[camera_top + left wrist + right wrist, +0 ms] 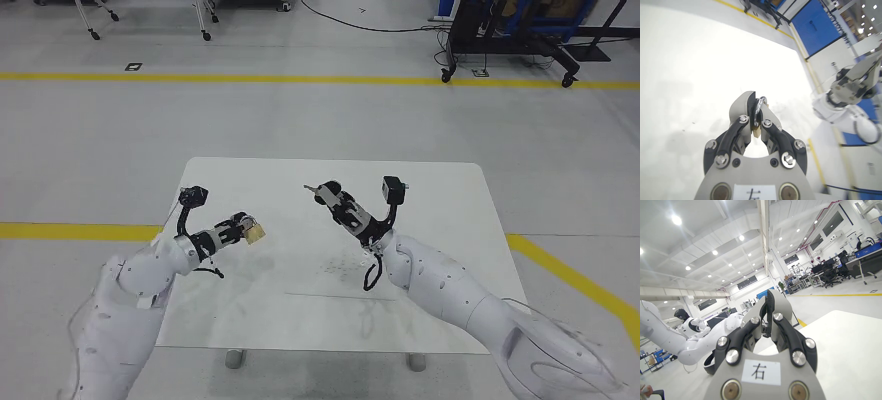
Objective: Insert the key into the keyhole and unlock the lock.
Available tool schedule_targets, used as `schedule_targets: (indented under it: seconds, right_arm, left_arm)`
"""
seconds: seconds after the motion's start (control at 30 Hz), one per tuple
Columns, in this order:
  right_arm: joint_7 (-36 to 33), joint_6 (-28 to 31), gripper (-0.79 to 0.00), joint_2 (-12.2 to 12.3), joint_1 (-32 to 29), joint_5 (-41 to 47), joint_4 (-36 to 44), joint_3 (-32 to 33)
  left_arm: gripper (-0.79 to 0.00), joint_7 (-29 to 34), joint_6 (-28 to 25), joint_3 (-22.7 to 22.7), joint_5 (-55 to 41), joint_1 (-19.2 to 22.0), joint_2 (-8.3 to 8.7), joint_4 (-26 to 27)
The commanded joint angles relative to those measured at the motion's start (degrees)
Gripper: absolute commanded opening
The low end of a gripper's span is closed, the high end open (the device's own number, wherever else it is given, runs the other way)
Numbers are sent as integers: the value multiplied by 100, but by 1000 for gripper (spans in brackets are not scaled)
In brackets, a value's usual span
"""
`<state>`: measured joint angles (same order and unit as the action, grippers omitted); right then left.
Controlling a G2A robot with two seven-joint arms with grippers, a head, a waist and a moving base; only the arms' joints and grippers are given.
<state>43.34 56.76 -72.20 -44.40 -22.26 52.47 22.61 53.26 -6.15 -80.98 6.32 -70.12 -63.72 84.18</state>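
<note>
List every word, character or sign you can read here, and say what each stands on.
"左", cut off at the frame edge: white label on left gripper.
"右": white label on right gripper.
Print on blue panel: too blurred to read.

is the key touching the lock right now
Apart. The top view shows the key and the lock with a plain stretch of bare table between them.
</note>
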Motion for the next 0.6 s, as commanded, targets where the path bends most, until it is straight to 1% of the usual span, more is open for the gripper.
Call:
schedule_targets:
  seconds: [0.0,0.07,0.13,0.2,0.3,0.37,0.5,0.57]
  right_arm:
    - [18,-8,-785,-9,-33,-102,-24,137]
    - [105,-2,-785,-5,-100,-221,-12,299]
    - [189,-70,-785,23,-191,-376,10,479]
    - [253,-215,-785,70,-298,-539,50,678]
    - [341,-263,-785,169,-485,-703,189,1010]
    - [309,-308,-785,242,-598,-720,259,1246]
    - [294,-312,-785,253,-614,-709,273,1285]
    - [294,-312,-785,253,-614,-709,273,1285]
  left_arm:
    - [-785,723,523,246,-1877,710,-57,-814]
    - [-785,899,851,524,-2304,1279,-145,-1571]
    - [-785,1082,1120,850,-2757,1844,-269,-2307]
    - [-785,1206,1253,1202,-3054,2366,-413,-2992]
    - [-785,1334,1330,1773,-3456,3014,-693,-3873]
    - [-785,1410,1315,2117,-3752,3347,-911,-4367]
    - [-785,1370,1085,2587,-4124,3896,-1305,-5233]
    - [-785,1384,1060,2611,-4155,3932,-1334,-5299]
